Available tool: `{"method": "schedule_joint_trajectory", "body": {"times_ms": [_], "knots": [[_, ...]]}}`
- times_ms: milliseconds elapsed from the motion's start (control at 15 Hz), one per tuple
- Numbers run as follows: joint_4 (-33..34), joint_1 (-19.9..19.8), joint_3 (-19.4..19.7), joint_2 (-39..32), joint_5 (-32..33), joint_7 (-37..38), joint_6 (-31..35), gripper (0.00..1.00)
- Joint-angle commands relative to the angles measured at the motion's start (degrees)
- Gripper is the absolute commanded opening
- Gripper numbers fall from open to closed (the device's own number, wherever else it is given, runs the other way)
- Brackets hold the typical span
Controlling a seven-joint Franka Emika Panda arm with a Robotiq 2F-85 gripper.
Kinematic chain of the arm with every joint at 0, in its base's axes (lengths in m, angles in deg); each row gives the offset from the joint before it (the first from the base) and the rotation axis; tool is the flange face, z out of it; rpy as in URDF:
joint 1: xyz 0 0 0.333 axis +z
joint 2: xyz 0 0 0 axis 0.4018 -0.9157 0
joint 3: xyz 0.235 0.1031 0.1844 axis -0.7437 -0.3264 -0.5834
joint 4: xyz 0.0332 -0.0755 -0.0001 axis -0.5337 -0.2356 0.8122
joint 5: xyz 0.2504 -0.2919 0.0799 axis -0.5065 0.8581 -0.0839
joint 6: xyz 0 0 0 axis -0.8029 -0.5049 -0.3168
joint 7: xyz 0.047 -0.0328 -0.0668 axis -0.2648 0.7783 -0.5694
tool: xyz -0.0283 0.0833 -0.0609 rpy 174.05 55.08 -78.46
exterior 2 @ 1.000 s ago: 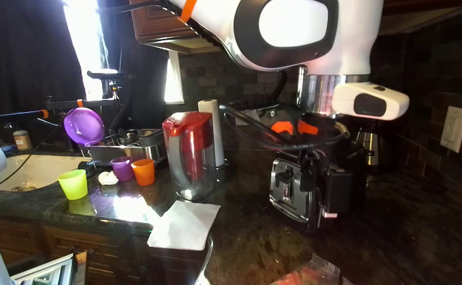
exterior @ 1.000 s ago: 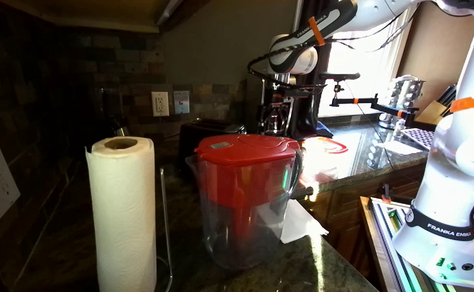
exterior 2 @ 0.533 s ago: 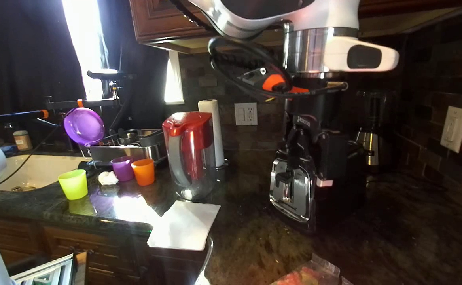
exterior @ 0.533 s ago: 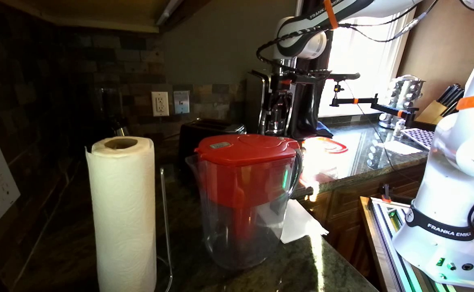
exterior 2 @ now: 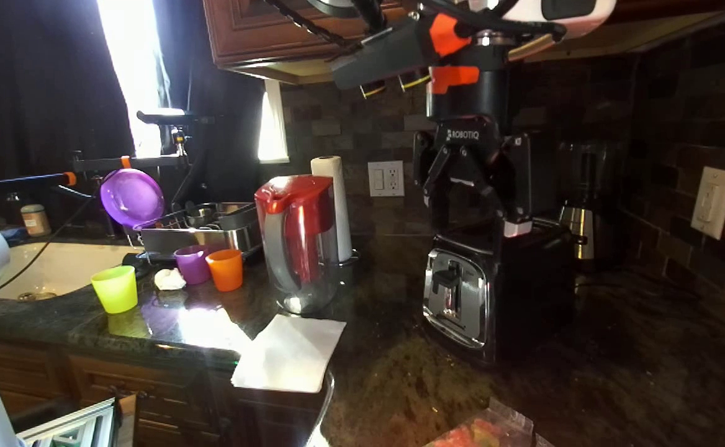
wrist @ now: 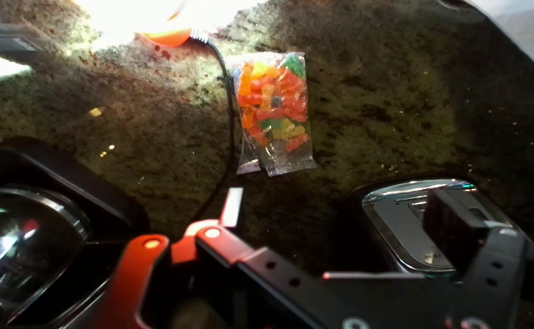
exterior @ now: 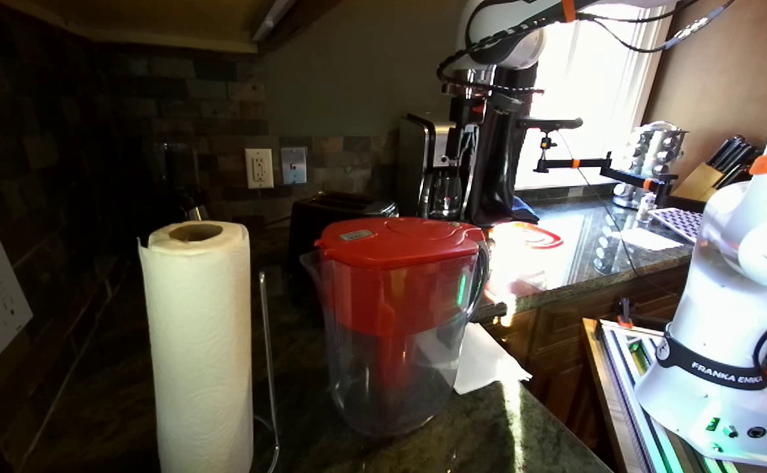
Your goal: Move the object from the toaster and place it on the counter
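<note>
The black toaster with a silver front panel stands on the dark speckled counter. It shows in both exterior views, partly behind the pitcher, and in the wrist view. I see nothing standing up from its slots. A clear bag of colourful candy lies flat on the counter, and its edge also shows in an exterior view. My gripper is open, pointing down, and nothing shows between its fingers. Its tips are near the height of the toaster's top in that view. The gripper shows in the wrist view.
A red-lidded pitcher, a paper towel roll and white paper are on the counter. Several cups, such as the green one, stand by the sink. A coffee maker stands behind the toaster. A thin cable runs beside the bag.
The arm has risen, lifting the gripper from beside the toaster's body to about its top in the view. The wrist looks turned. The candy bag and toaster have not moved.
</note>
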Motion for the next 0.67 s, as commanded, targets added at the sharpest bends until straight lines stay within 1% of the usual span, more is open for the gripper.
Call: {"method": "schedule_joint_trajectory", "body": {"times_ms": [0, 133, 200, 600], "knots": [[-1.69, 0.93, 0.66, 2.98, 0.83, -3.64, -0.24, 1.0], [-1.87, 1.12, 0.71, 3.61, 0.81, -4.75, -0.14, 1.0], [0.08, 1.05, 0.73, 1.53, 0.24, -3.09, -0.18, 1.0], [-0.36, 1.26, 0.76, 2.17, 0.26, -3.85, -0.18, 1.0]]}}
